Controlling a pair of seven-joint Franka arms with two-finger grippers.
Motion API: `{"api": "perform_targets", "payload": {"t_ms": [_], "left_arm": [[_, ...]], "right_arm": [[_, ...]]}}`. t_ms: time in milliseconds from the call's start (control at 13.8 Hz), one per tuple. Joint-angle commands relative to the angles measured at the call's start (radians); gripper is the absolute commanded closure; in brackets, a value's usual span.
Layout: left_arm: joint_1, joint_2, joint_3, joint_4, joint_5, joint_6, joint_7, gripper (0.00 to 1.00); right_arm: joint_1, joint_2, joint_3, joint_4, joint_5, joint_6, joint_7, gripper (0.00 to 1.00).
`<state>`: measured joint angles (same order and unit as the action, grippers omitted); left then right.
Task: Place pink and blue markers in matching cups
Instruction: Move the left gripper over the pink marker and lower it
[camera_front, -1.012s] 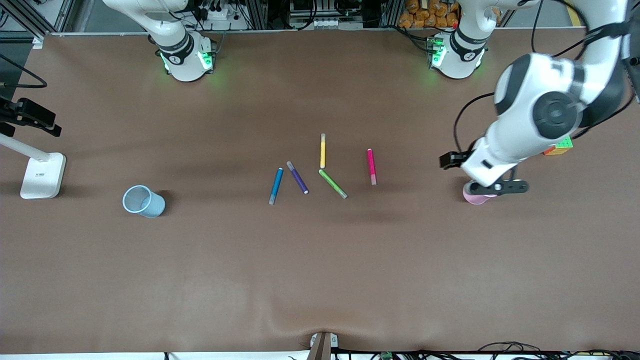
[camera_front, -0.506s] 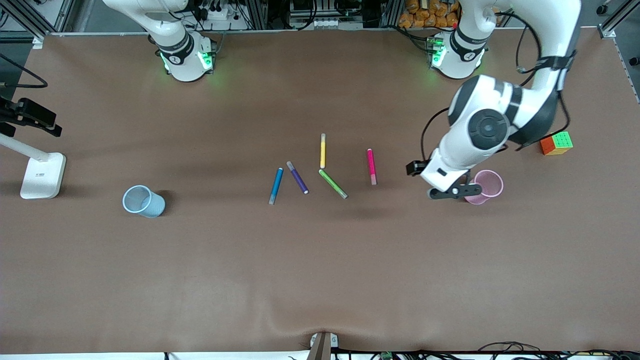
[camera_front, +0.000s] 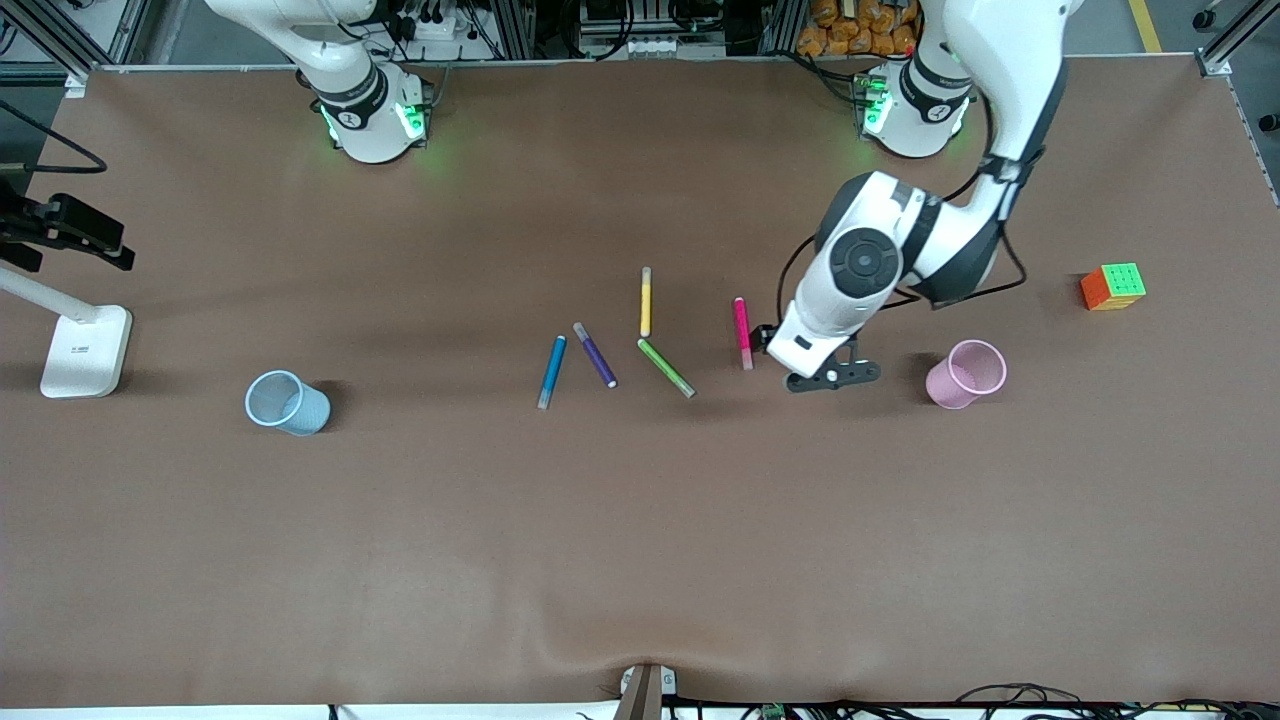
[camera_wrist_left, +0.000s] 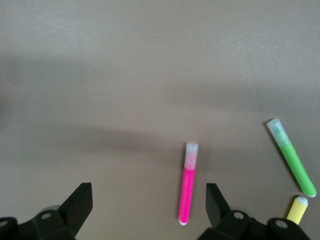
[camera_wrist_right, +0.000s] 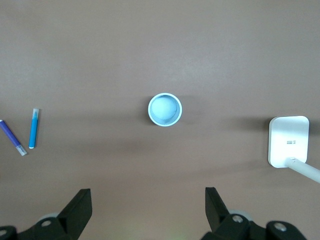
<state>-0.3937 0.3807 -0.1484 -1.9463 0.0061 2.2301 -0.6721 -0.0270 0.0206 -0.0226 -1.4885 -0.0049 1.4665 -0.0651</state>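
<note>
While hovering just beside the slim magenta-pink marker (camera_front: 742, 333) near the tabletop's middle, the left gripper (camera_front: 833, 377) is holding its jaws wide open, probably to straddle it. High above the empty light-blue mesh cup (camera_wrist_right: 165, 110), the right gripper (camera_wrist_right: 148, 217) is waiting, jaws apart. Nothing is showing inside the pale-pink mesh cup (camera_front: 966, 373); the bright blue marker (camera_front: 551, 371) is lying flat.

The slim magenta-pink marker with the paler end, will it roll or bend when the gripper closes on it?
The slim magenta-pink marker looks round, straight and lies flat on the brown table, so a nudge probably rolls it. It seems stiff plastic, unlikely to bend. The left gripper, open above the table beside it, likely needs a centred, crosswise grip.
</note>
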Motion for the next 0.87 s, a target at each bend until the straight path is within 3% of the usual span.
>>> {"api": "perform_targets", "payload": {"t_ms": [0,361,795], "left_arm": [[-0.017,0.042,0.007,0.000,0.009,0.068,-0.012,0.00],[-0.053,0.121,0.007,0.001,0.008,0.157,-0.060,0.00],[-0.083,0.155,0.009,-0.011,0.009,0.187,-0.100,0.17]], "right_arm": [[0.015,-0.011,0.006,0.001,-0.013,-0.023,0.001,0.00],[0.051,-0.013,0.006,0.002,-0.012,-0.034,0.001,0.00],[0.071,-0.018,0.007,0.002,-0.009,-0.045,0.001,0.00]]}}
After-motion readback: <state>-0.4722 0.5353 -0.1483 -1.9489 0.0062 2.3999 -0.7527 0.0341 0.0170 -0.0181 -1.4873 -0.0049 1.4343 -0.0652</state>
